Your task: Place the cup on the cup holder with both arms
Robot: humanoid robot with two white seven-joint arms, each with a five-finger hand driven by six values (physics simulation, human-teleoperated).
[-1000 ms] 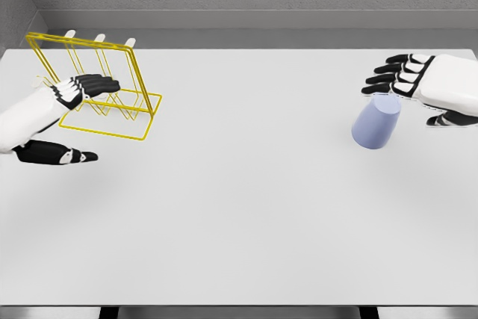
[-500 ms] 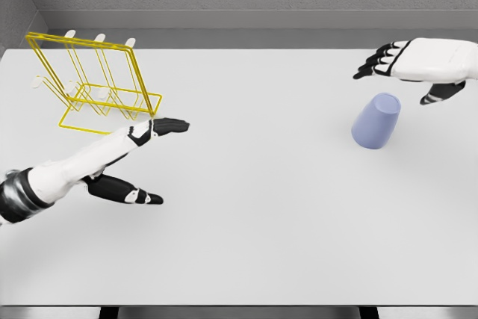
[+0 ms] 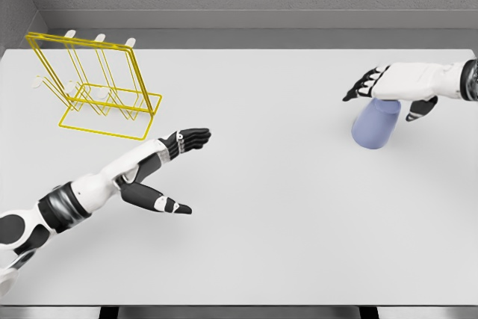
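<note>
The cup (image 3: 376, 124) is pale lavender-blue, plain and smooth, without a handle. It stands on the white tabletop (image 3: 284, 222) and leans a little, its upper end toward the right hand (image 3: 390, 84). That hand is directly above it, and the palm covers its top end; whether they touch cannot be told. The cup holder (image 3: 97, 87) is a yellow wire rack with a flat rectangular base and a slanted frame carrying white-tipped pegs. It stands upright, beyond the left hand (image 3: 168, 166) and to its left, apart from it.
</note>
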